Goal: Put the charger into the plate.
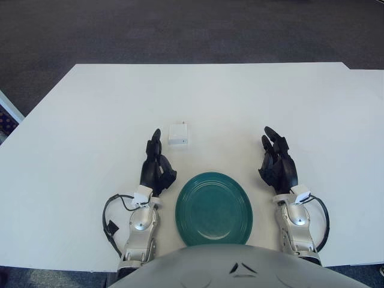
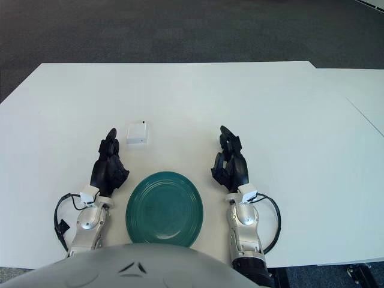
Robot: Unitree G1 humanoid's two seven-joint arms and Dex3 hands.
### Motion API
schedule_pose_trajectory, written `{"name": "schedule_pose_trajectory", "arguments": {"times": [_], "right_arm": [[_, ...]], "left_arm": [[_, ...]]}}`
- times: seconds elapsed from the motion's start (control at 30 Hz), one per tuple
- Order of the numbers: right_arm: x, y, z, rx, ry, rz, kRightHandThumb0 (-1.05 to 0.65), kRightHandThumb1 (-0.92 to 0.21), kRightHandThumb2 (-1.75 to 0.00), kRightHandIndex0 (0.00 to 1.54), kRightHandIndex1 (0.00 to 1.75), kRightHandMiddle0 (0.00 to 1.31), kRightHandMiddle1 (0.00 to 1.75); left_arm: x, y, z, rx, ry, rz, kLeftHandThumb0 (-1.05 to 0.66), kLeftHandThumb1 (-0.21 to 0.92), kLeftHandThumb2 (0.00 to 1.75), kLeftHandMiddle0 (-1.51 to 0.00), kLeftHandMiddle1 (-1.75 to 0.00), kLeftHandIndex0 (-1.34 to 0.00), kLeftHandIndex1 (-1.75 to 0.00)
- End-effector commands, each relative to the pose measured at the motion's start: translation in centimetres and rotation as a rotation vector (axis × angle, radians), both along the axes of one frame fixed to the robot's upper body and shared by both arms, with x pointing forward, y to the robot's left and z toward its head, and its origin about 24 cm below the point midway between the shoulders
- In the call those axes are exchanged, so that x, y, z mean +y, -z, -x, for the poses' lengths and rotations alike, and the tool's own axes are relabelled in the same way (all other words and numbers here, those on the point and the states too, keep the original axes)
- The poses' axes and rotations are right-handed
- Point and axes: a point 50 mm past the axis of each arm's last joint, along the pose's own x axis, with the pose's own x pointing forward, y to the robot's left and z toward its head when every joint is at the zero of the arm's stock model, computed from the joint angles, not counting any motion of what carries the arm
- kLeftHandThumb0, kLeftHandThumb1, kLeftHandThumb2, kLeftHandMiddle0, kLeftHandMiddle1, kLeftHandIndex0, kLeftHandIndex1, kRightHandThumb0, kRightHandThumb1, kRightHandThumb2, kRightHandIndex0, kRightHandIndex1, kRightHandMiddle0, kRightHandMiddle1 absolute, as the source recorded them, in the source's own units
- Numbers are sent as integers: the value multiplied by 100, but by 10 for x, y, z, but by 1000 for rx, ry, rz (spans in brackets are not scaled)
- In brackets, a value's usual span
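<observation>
A small white square charger [image 1: 178, 133] lies mid-bench [image 1: 90, 108]; near edge, green plate [image 1: 213, 209] between released left robot hand [image 1: 156, 165] and right robot hand [image 1: 277, 163].

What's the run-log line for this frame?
phase: pre-grasp | charger: on table, beyond plate, not in it | left hand: open, near charger | right hand: open, right of plate | plate: empty

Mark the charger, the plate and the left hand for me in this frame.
charger [image 1: 178, 133], left eye view, centre of its white top face.
plate [image 1: 213, 208], left eye view, bare green middle.
left hand [image 1: 157, 166], left eye view, back of the palm; fingers relaxed, holding nothing.
</observation>
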Motion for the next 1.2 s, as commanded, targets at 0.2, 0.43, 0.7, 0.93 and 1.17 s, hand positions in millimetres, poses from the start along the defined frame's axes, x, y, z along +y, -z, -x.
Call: {"name": "schedule_pose_trajectory", "arguments": {"times": [0.2, 0.43, 0.7, 0.93, 1.17], "right_arm": [[-1, 42, 27, 228, 29, -18, -82, -92, -91, 24, 0, 0, 53], [0, 42, 27, 230, 23, -5, -81, -92, -92, 23, 0, 0, 51], [3, 43, 28, 232, 17, 6, -82, -92, -93, 22, 0, 0, 49], [3, 44, 29, 241, 22, -1, -81, -92, -93, 21, 0, 0, 48], [4, 45, 30, 252, 33, -14, -82, -92, -94, 21, 0, 0, 50]], "left_arm": [[15, -18, -14, -56, 16, -202, -96, 92, 103, -3, 0, 0, -22], [26, -58, -56, -273, 34, -918, -104, 92, 84, -9, -1, 0, -44], [21, -79, -82, -340, 159, -1192, -105, 92, 66, -10, -1, 0, -48], [14, -99, -94, -376, 237, -1295, -105, 92, 53, -5, 0, 0, -40], [4, -113, -110, -366, 372, -1432, -105, 92, 50, -1, 0, 0, -39]]}}
